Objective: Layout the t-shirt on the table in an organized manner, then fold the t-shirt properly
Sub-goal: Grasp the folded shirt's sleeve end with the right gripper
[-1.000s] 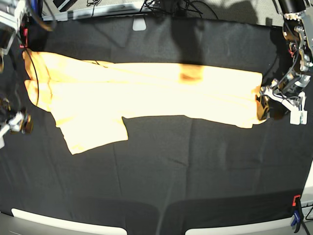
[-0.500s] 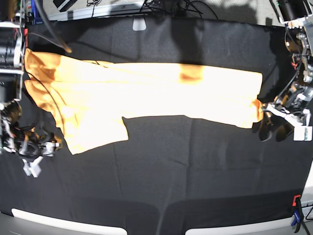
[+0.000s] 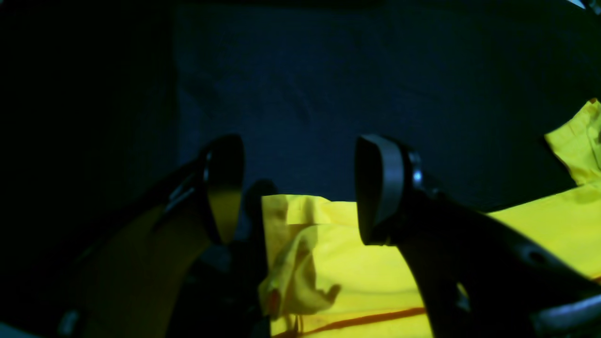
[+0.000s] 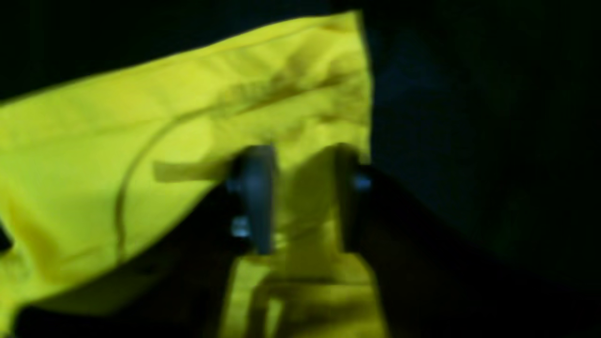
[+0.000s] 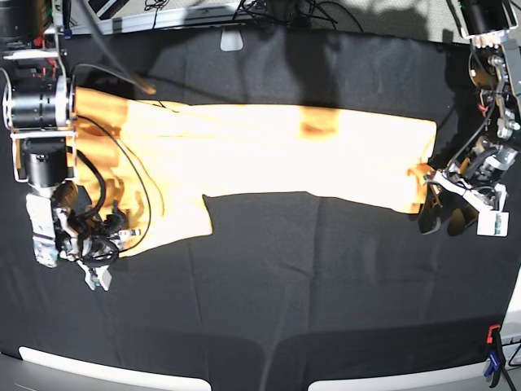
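Observation:
The yellow-orange t-shirt [image 5: 269,151] lies spread lengthwise across the black table [image 5: 326,285], one sleeve hanging toward the front left. My right gripper [image 5: 110,240] is down at that sleeve's lower corner. In the right wrist view its fingers [image 4: 256,197] stand close together with a bunched fold of the t-shirt [image 4: 141,141] between them; that view is blurred. My left gripper [image 5: 444,216] sits at the shirt's right end, open. In the left wrist view the left gripper [image 3: 300,188] has its jaws wide apart just past a crumpled corner of the t-shirt [image 3: 338,263].
A red-and-black clamp [image 5: 492,350] grips the table's front right corner. White strips [image 5: 106,371] run along the front edge. Cables [image 5: 277,12] and a small white tag [image 5: 232,41] lie at the back edge. Bare black cloth [image 3: 305,84] lies beyond the left gripper.
My right arm swung in from the far left and came down on the sleeve corner, its jaws narrowing onto the cloth. The left gripper drifted slightly forward and stayed open.

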You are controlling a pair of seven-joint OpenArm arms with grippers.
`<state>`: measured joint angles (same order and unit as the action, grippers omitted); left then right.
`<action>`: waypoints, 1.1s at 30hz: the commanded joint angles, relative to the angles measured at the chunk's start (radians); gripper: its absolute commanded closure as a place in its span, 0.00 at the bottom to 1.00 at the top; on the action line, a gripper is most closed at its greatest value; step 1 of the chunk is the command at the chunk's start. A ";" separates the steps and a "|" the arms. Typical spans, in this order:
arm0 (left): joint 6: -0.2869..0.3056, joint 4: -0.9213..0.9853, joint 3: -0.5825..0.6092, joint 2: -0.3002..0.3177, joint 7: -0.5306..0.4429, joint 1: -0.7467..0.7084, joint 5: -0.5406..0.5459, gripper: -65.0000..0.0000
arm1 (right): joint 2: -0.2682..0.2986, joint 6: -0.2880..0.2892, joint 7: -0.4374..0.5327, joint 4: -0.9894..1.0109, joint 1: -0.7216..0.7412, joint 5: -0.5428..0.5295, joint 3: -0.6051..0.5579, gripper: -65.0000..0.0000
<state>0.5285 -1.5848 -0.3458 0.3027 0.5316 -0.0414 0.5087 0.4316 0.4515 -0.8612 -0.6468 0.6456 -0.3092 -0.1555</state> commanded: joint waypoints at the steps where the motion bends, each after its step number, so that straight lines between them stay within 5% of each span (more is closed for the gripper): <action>1: 0.007 -0.019 -0.003 0.013 -0.027 0.016 0.015 0.46 | 0.008 0.004 0.002 -0.006 0.027 0.008 0.005 0.92; 2: 0.007 -0.019 -0.003 0.013 -0.027 0.016 0.015 0.46 | 0.008 0.004 0.007 -0.006 0.027 0.013 0.004 1.00; 11: 0.007 -0.019 -0.003 0.013 -0.028 0.016 0.015 0.46 | 0.020 0.064 0.024 -0.080 0.021 0.100 0.005 1.00; 18: 0.007 -0.019 -0.003 0.013 -0.028 0.016 -0.021 0.46 | 0.035 0.061 0.011 -0.440 -0.158 0.101 0.005 1.00; 33: 0.007 -0.019 -0.003 0.013 -0.027 0.016 -0.021 0.46 | 0.095 -0.105 -0.009 -1.305 -0.776 0.185 0.012 1.00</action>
<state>0.5285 -1.5848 -0.3462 0.3023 0.5312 -0.0418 0.4706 0.5129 0.3489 -0.8841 -1.9350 -0.1490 -0.1257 -0.1539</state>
